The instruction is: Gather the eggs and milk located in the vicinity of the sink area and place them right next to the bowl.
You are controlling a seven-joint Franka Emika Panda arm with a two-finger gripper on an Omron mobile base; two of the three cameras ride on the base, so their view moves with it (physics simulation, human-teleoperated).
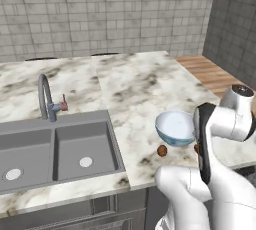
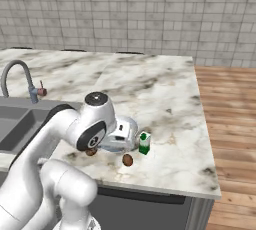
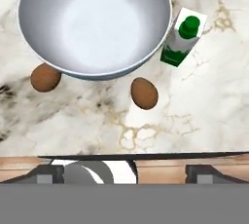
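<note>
Pale blue-white glossy round bowl (image 3: 95, 23) on the marbled stone counter (image 1: 135, 81), right of the grey double-basin sink (image 1: 55, 149). Two small brown oval eggs (image 3: 144, 93) (image 3: 45, 77) just beside its rim, apart from each other. Green-and-white milk carton (image 3: 181, 43) upright, close beside the bowl. Two-finger gripper (image 3: 121, 173) above, jaws wide, holding nothing.

Both base views look forward and down at the bowl (image 1: 175, 127) from behind the arm, one from its left, one from its right. The hand view looks straight down on the bowl from close above. All three share the bowl.
</note>
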